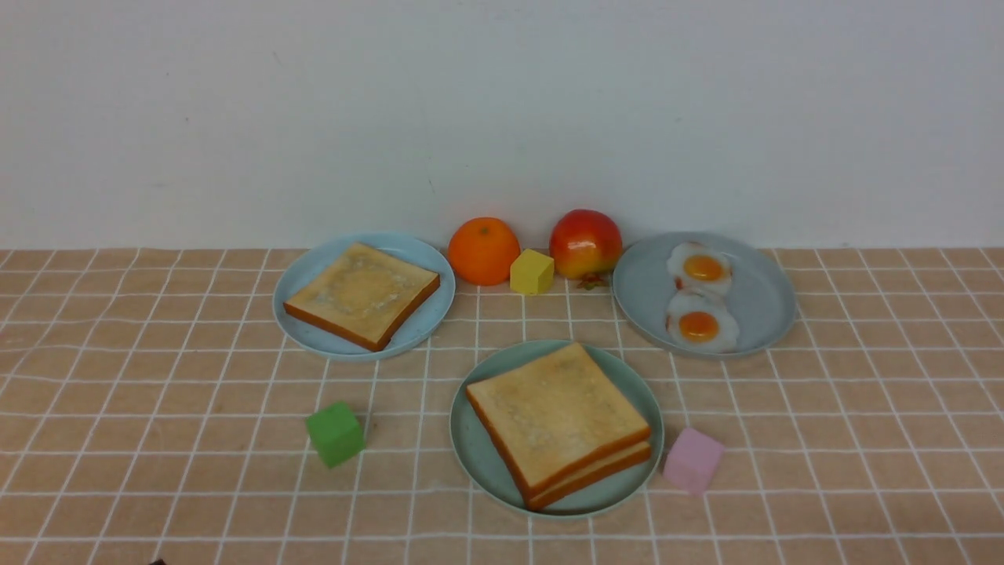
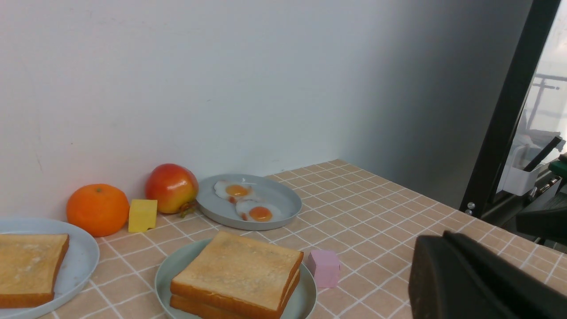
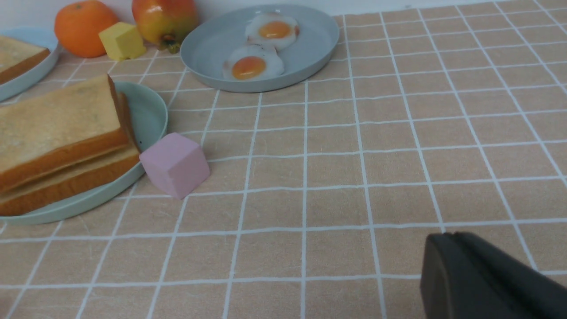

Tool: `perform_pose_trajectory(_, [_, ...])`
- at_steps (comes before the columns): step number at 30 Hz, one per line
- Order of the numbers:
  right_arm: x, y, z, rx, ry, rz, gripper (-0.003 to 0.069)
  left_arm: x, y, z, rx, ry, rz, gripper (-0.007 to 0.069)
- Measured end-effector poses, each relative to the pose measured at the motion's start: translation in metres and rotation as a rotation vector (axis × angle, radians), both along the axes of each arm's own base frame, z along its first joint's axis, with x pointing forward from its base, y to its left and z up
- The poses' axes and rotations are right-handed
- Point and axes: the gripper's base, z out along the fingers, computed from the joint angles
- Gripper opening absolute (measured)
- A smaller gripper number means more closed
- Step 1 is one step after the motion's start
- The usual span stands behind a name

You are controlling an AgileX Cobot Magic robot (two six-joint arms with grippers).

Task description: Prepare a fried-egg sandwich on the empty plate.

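**Front view:** the fried-egg sandwich [image 1: 558,424] rests on the mint-green plate [image 1: 480,459], with no egg showing at its edges. Two fried eggs [image 1: 700,269] lie on the grey-blue plate [image 1: 643,298].

**Left wrist view:** your left pincer [image 2: 443,239] hangs above the worktop [image 2: 376,208], jaws together and empty.

**Right wrist view:** your right pincer [image 3: 447,237] is likewise closed on nothing, well apart from the pink cube [image 3: 175,164].

Assembly looks complete. Your next move probably calls only for confirming the filling.
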Motion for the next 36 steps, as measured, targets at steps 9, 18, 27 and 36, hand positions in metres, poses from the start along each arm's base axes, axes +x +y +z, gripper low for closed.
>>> perform_pose_trajectory(9, [0.0, 0.0, 0.0, 0.0, 0.0, 0.0, -0.0006, 0.0, 0.0, 0.0, 0.0, 0.0, 0.0, -0.0002])
perform_pose_trajectory(18, [0.0, 0.0, 0.0, -0.001, 0.001, 0.0, -0.0003, 0.004, 0.004, -0.004, 0.007, -0.049, 0.093, -0.0013])
perform_pose_trajectory(27, [0.0, 0.0, 0.0, 0.0, 0.0, 0.0, 0.0001, 0.012, 0.031, -0.034, 0.077, 0.08, 0.583, -0.0013])
perform_pose_trajectory(36, [0.0, 0.0, 0.0, 0.0, 0.0, 0.0, 0.0005, 0.009, 0.038, -0.07, 0.079, 0.467, 0.702, -0.0013])
